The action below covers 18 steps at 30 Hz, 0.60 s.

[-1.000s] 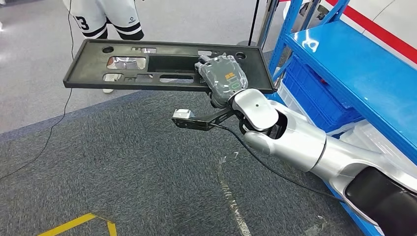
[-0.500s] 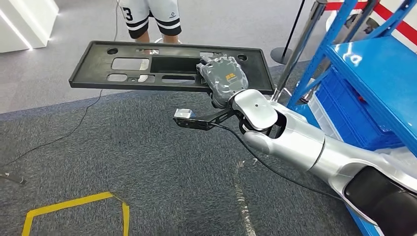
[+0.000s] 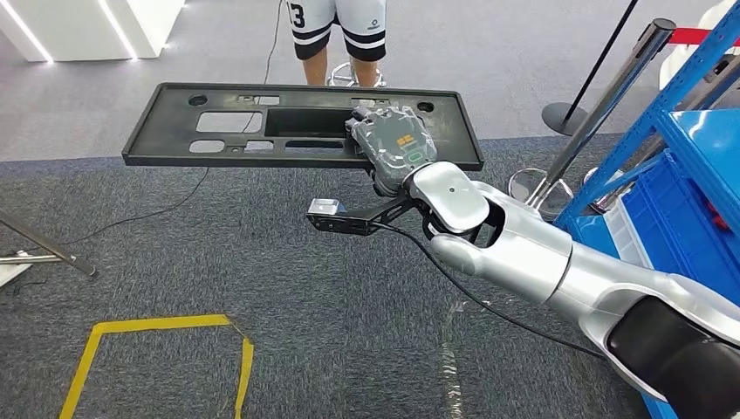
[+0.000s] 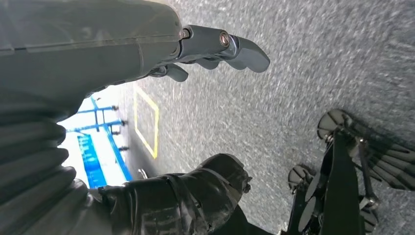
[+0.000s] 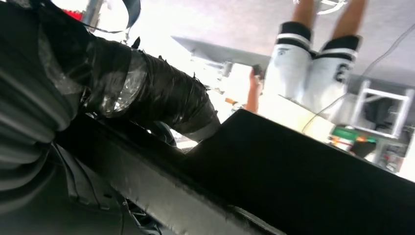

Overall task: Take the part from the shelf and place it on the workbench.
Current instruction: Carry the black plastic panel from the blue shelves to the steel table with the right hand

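Right hand [image 3: 394, 147] grips the black part [image 3: 262, 122] at its near long edge toward one end, so the long axis runs out flat across the robot's front over the carpet [image 3: 262, 314] (left hand [image 4: 147, 54] hangs low, fingers loosely apart, holding nothing).

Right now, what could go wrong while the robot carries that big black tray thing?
The right hand grips the long black part at one end only, so it may tip or slip. A person stands just beyond its far edge, so it could bump them. A cable lies on the carpet, a possible trip hazard.
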Available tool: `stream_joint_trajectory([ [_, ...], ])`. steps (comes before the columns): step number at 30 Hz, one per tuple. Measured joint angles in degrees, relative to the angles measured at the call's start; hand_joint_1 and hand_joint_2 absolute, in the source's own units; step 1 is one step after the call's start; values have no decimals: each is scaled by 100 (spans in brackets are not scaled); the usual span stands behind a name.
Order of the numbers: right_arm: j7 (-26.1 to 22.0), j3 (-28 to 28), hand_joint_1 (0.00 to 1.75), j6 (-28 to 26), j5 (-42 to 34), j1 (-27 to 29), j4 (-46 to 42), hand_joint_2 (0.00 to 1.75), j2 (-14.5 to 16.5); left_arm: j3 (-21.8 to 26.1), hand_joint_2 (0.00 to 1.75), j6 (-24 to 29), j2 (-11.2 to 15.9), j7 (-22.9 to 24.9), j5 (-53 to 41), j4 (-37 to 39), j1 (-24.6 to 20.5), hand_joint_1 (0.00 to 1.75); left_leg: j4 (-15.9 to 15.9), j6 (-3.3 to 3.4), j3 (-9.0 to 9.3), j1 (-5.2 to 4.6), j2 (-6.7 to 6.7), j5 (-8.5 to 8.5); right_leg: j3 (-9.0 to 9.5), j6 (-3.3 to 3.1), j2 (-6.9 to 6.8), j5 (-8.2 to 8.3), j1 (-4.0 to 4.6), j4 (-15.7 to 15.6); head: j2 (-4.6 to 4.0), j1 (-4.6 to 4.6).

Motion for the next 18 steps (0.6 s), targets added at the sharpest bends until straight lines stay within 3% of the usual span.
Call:
stream_joint_trajectory([
  [2, -7, 0, 175, -1, 0, 0, 15, 175, 17, -1, 175, -4, 0, -8, -1, 2, 20, 0, -17, -82, -58, 34, -86, 36, 16, -50, -123, 14, 24, -25, 0, 1],
  [4, -20, 0, 175, -9, -1, -16, 33, 175, 49, -3, 175, -8, -10, 0, 0, 5, 41, 0, 125, -141, -146, 15, 189, -54, 47, -136, -276, 46, 32, -78, 0, -33],
  [6, -50, 0, 175, -19, -3, -42, 53, 175, 73, -4, 175, -9, -21, 22, 0, 7, 27, 0, 677, -165, -396, -11, 588, -347, 68, -196, -426, 61, 64, -111, 0, -78],
  [8, -83, 0, 175, -22, -13, -53, 76, 175, 82, -4, 175, -8, -22, 45, -1, 7, 9, 0, 1355, -167, -704, -7, 698, -619, 69, -225, -591, 54, 109, -111, 0, -90],
  [9, -93, 0, 175, -22, -20, -51, 91, 175, 88, -4, 175, -7, -22, 57, -1, 7, 6, 0, 1499, -155, -759, -9, 705, -639, 70, -234, -676, 48, 129, -109, -1, -91],
  [10, -102, 0, 175, -22, -27, -50, 105, 175, 97, -4, 175, -3, -21, 68, -1, 7, 8, 0, 1429, -134, -703, -16, 708, -562, 73, -243, -757, 41, 146, -108, -1, -91],
  [11, -107, 0, 175, -21, -32, -53, 117, 175, 107, -4, 175, 1, -20, 75, -1, 7, 12, 0, 1150, -101, -537, -33, 730, -410, 79, -249, -831, 34, 160, -108, -1, -91],
  [14, -115, 0, 175, -21, -38, -83, 144, 175, 126, -5, 175, 15, -4, 95, 1, 7, 13, 0, 92, 37, 55, -176, 1012, -76, 96, -233, -1026, 12, 191, -114, 0, -89],
  [16, -120, 0, 175, -19, -44, -95, 164, 175, 138, -7, 175, 23, 8, 106, 0, 7, 12, 0, -87, 99, 128, -251, 1038, -57, 97, -199, -1152, 12, 203, -131, 0, -89],
  [18, -128, 0, 175, -18, -48, -98, 182, 175, 162, -8, 175, 32, 12, 120, -14, 8, 24, 0, -164, 149, 148, -238, 910, -6, 105, -151, -1191, -15, 196, -126, 0, -86],
])
